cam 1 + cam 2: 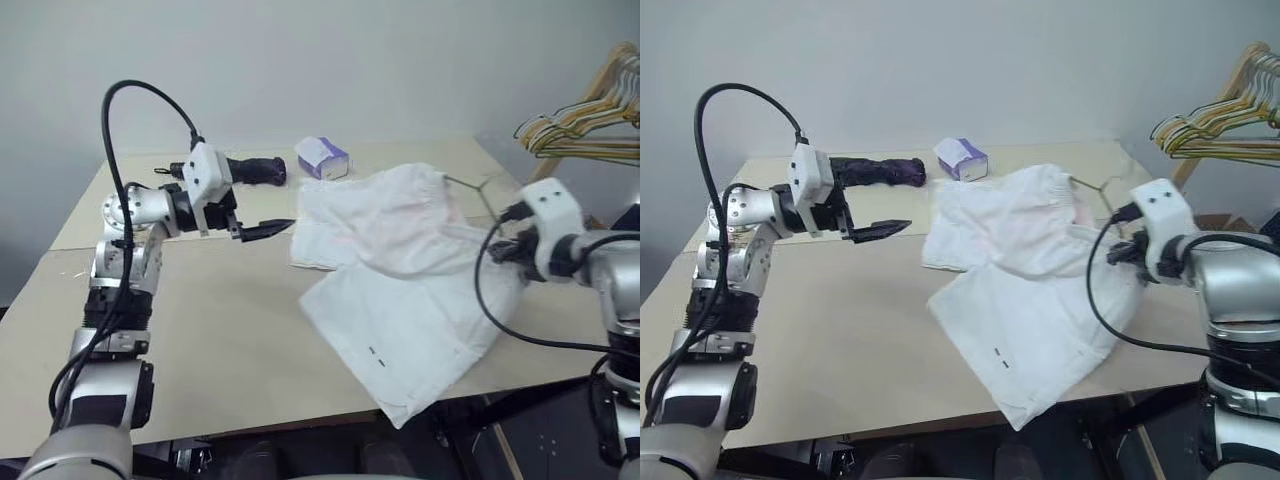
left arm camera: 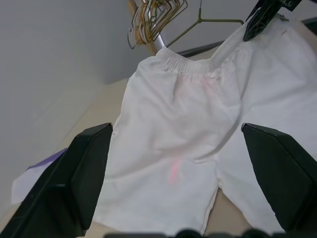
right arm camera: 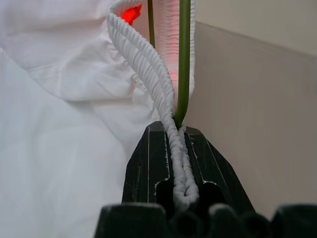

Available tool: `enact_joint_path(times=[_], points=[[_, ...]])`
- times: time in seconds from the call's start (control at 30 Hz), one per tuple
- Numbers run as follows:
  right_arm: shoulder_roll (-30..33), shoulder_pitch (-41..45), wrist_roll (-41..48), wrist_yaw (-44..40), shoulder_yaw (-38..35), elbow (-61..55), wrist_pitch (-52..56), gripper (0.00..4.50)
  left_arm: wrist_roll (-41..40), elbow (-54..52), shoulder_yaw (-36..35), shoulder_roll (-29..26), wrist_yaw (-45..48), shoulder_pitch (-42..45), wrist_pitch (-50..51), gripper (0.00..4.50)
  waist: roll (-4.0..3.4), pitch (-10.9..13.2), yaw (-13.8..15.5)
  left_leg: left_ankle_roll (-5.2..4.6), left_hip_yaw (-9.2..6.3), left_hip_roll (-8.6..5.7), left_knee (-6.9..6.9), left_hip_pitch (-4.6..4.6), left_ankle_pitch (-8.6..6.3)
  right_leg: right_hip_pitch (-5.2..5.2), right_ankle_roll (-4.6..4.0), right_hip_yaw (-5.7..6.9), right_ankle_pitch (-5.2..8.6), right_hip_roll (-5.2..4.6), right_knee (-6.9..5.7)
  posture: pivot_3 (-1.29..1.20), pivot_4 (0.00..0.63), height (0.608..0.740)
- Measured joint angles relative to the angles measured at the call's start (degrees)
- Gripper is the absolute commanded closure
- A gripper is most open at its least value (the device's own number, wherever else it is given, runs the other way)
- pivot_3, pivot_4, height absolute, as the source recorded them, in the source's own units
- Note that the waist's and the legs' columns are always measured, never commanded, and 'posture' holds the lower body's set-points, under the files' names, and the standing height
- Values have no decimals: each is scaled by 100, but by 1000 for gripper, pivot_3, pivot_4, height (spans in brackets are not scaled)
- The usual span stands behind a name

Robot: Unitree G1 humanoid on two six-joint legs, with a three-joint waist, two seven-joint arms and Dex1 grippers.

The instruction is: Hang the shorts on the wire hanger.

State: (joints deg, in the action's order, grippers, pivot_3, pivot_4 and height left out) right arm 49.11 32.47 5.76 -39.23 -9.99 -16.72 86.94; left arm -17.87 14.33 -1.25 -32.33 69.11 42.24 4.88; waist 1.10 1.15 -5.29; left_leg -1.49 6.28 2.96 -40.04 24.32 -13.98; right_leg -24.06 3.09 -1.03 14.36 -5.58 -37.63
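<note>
My right tool (image 3: 179, 163) is pinching the shorts (image 1: 400, 280) waistband and wire hanger (image 1: 478, 187) together; my left tool (image 1: 262, 229) is gaping wide. I should be pulling gently.

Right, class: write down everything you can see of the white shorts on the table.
The shorts are white, thin-looking fabric with a gathered elastic waistband and a faint pink stain. They lie crumpled on the beige table, one leg with tiny dark marks hanging over the near edge. The right claw pinches the waistband together with the wire hanger. The open left claw stands clear of them.
</note>
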Motion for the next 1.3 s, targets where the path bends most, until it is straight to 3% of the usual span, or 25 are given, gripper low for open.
enact_joint_path(times=[0.13,0.47,0.63,0.87,1.07,1.3], points=[[234,107,8,325,-706,462,502,4406,-142,-425,16,93,-154,-129,311,0,-3,-2,-124,-1,0,-1,6,-5,0,4,0,-3,0,0,6,-219,0,740],[666,1078,-351,1652,-1881,2501,370,4406,-270,-960,42,124,-387,-408,762,0,-15,-4,-492,-3,-2,-6,19,-20,-2,9,2,-28,1,0,10,-204,0,740],[975,1919,-611,2529,-2225,4145,-642,4406,-402,-1249,16,82,-389,-534,815,0,-22,-3,-553,-4,0,-5,29,-32,-2,11,4,-44,2,1,13,-199,0,740],[1333,2999,-551,3276,-2236,6777,-2564,4406,-492,-1502,-5,15,-539,-693,929,0,-39,12,-695,-9,0,-13,77,-138,-6,105,13,-79,0,2,69,-183,0,740],[1535,3437,-443,3594,-2130,8097,-3518,4406,-727,-1715,-39,14,-547,-778,937,0,-42,15,-747,-9,4,-19,105,-164,-6,114,15,-108,-2,5,78,-166,0,740],[1723,3465,-305,3792,-2084,8782,-4092,4406,-1106,-1953,-240,42,-514,-1071,779,0,-47,39,-775,-9,6,-19,116,-228,-7,180,18,-115,1,6,96,-156,0,740]])
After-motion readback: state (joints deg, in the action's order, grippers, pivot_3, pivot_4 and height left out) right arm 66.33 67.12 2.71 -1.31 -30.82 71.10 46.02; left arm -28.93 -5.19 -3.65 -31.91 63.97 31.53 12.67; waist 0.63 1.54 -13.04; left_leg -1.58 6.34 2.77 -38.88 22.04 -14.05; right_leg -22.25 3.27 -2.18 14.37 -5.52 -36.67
